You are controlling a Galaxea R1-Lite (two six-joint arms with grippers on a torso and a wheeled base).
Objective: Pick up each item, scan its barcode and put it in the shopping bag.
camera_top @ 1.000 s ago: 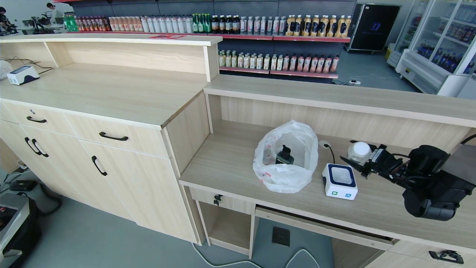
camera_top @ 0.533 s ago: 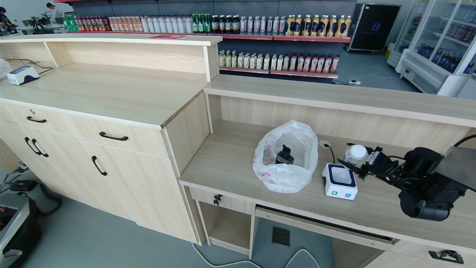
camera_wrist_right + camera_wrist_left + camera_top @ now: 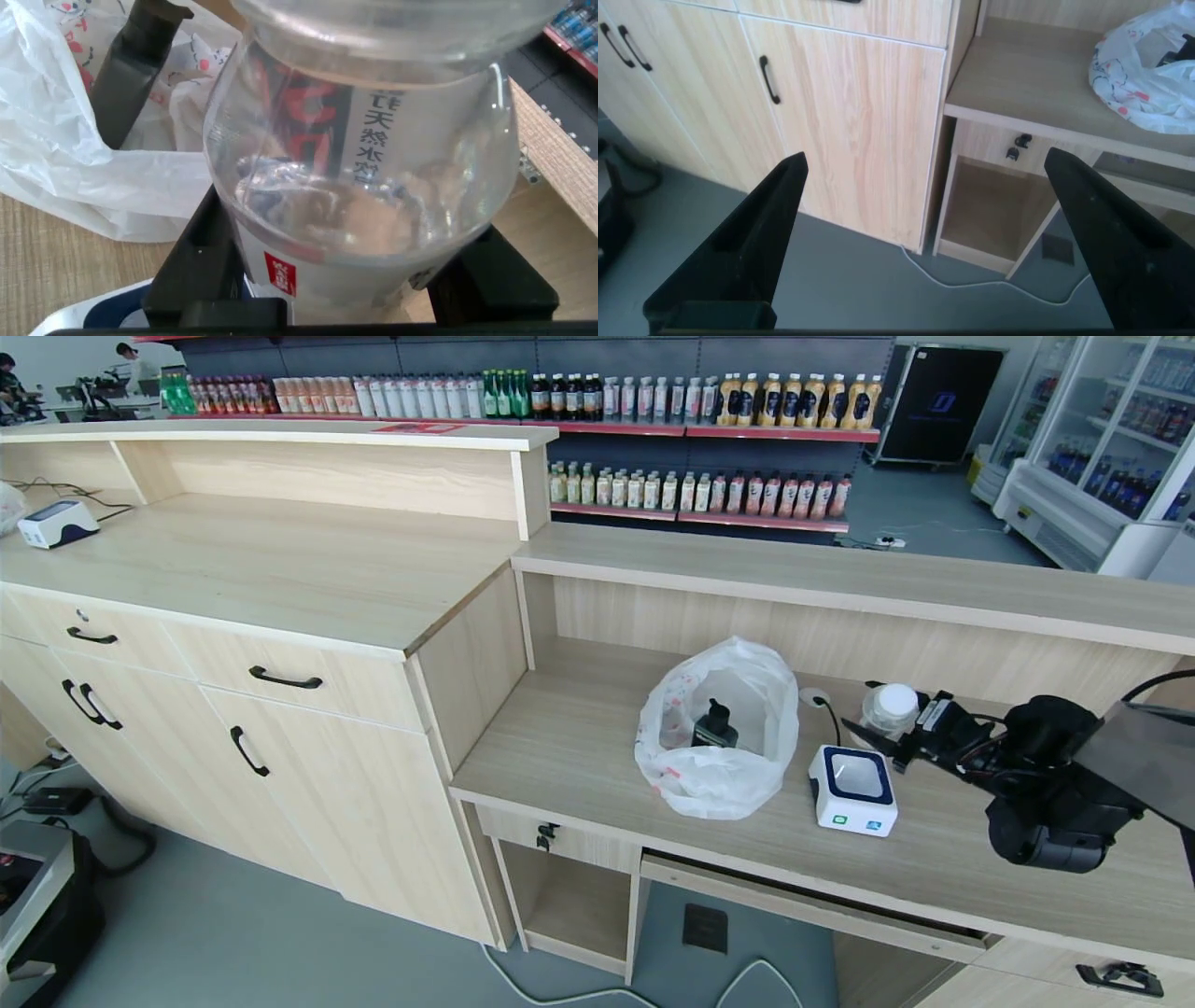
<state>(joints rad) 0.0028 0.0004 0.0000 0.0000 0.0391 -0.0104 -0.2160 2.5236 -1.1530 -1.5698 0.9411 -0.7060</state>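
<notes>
My right gripper [image 3: 878, 717] is shut on a clear bottle [image 3: 890, 705] with a white cap, held well above the counter, right of and behind the white barcode scanner [image 3: 851, 791]. In the right wrist view the bottle [image 3: 364, 187] sits between dark fingers [image 3: 210, 266], with its red and black label facing the camera. The white plastic shopping bag [image 3: 719, 728] stands open left of the scanner, with a dark bottle [image 3: 716, 723] inside it. My left gripper [image 3: 924, 163] hangs open over the grey floor, in front of the cabinets.
The lower counter [image 3: 579, 747] has a raised back wall and a higher ledge [image 3: 840, 574] behind it. A taller counter [image 3: 261, 560] stands to the left with a second scanner [image 3: 56, 523]. The cabinet doors [image 3: 859, 121] and an open niche [image 3: 990, 215] lie under the counter edge.
My right gripper has carried the clear bottle a little to the left and farther back, closer to the scanner and bag. The bag and scanner have not moved.
</notes>
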